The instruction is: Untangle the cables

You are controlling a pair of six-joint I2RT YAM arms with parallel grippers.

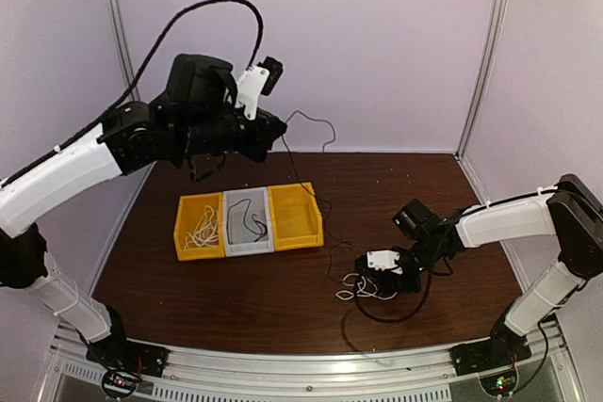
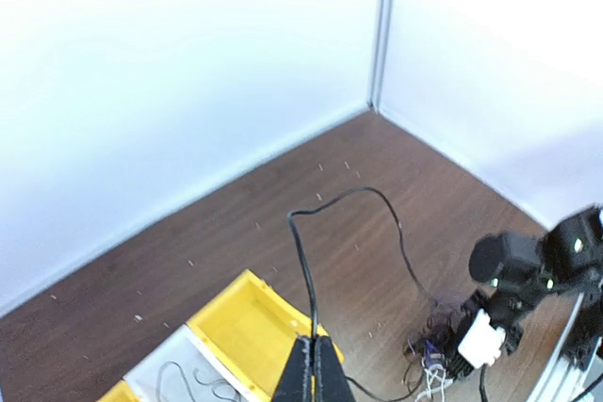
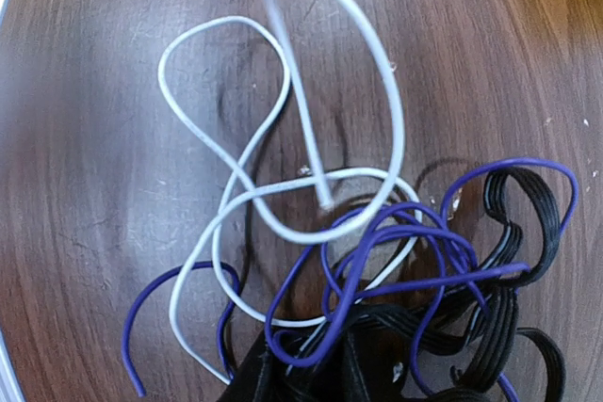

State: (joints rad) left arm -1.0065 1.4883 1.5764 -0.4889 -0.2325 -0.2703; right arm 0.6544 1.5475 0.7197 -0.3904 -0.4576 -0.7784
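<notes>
Close to the near edge of the dark brown wooden desk, right of its middle, lies the knot of thin cables. It is made of a white cord in open loops, a dark blue cord wound through them, and a black cord folded into a flat coil. The right arm bends low over this heap. Its jaws stand narrow, down among the blue loops, with a blue strand crossing between them. Whether they have pinched it I cannot tell. The white loops spread out ahead of these jaws.

Farther in, about mid-desk and toward the left edge, three plastic bins sit touching in a row. A yellow bin holds a white cord bundle, a grey bin holds a black cord, and a second yellow bin ends the row.

Farthest off, the left arm is raised high over the far half of the desk, its jaws pressed shut on a thin black cable. That cable arcs out from the jaws, drops to the desk past the second yellow bin and runs back into the knot. Its long axis therefore goes from the heap at the near right toward the far middle.

The right arm is much the nearer to the tangle. The next pull probably needs to draw the blue strand away from that raised line, toward the near right corner.
</notes>
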